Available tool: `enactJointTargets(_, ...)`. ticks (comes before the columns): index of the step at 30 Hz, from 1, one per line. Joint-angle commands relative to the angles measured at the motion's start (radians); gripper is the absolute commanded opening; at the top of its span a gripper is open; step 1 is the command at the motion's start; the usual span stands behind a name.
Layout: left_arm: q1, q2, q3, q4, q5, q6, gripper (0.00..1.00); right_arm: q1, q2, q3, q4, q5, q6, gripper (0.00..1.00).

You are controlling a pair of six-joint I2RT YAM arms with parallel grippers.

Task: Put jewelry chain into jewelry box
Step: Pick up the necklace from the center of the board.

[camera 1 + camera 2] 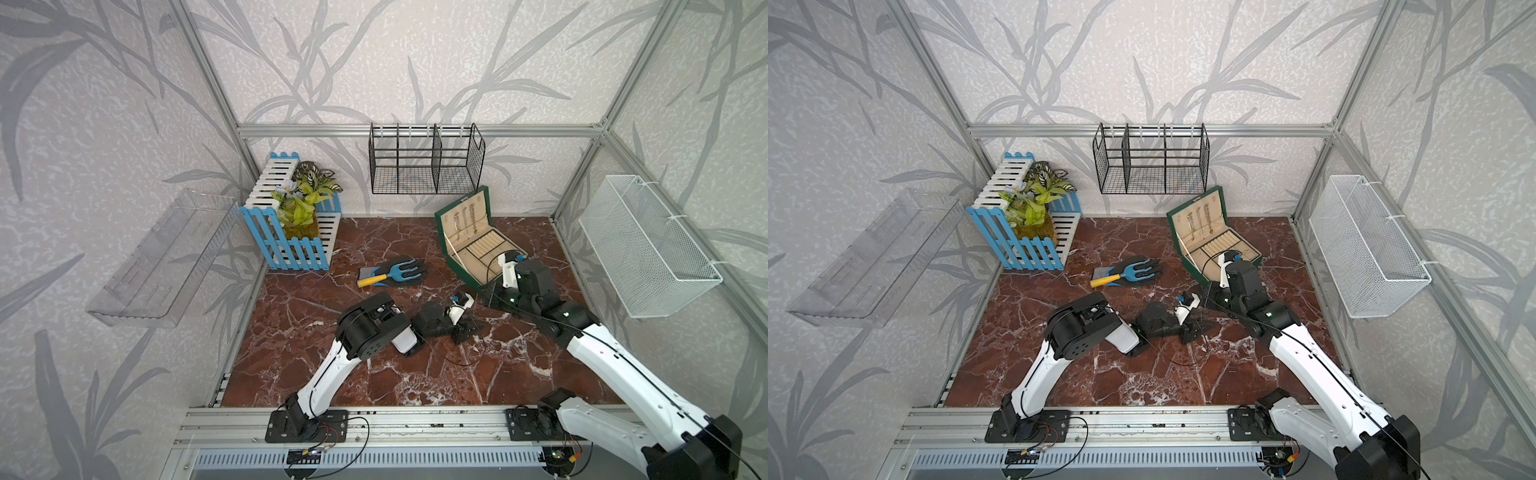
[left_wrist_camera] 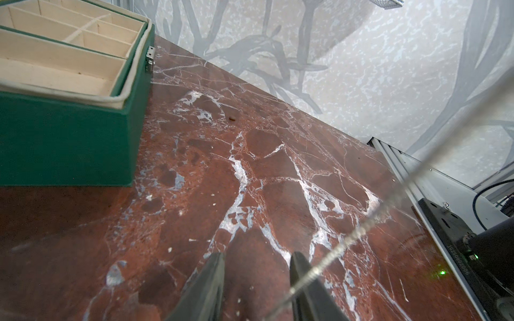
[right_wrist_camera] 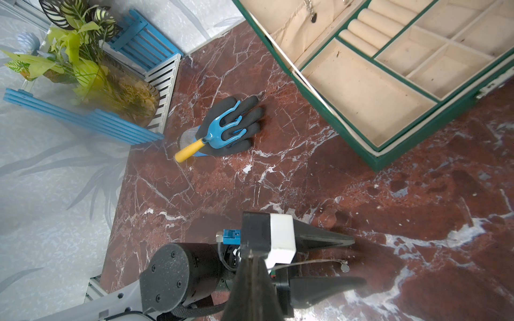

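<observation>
Jewelry chain [image 2: 358, 233]: thin silver strand ending in a small round pendant [image 3: 345, 268]. Hangs outside the dark green hinged jewelry box [image 1: 459, 268] with cream lining, over the red-brown marble-patterned tabletop [image 1: 415, 374], near the box's front wall. Pinched in the right gripper [image 3: 251, 255], black fingers pressed together on it. Passes between the spread black fingers of the left gripper [image 3: 360, 261], with a gap on either side of the jewelry chain in the right wrist view. Box open, lid upright.
</observation>
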Motion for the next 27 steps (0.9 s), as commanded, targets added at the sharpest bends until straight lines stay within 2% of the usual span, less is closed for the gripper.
enactJointTargets(1, -0.001, 0.041, 0.009, -0.028, 0.022, -0.011, 0.39, 0.001, -0.028, 0.014, 0.007, 0.04, -0.005, 0.0)
enactJointTargets(10, 0.0, 0.064, 0.015, -0.034, 0.023, -0.013, 0.31, 0.002, -0.039, 0.031, -0.003, 0.06, -0.016, 0.0)
enactJointTargets(24, 0.001, 0.091, 0.03, -0.073, 0.015, -0.005, 0.31, -0.001, -0.062, 0.043, -0.019, 0.089, -0.024, 0.0)
enactJointTargets(27, 0.001, 0.094, 0.029, -0.076, 0.013, -0.004, 0.24, 0.0, -0.067, 0.043, -0.024, 0.098, -0.028, 0.0)
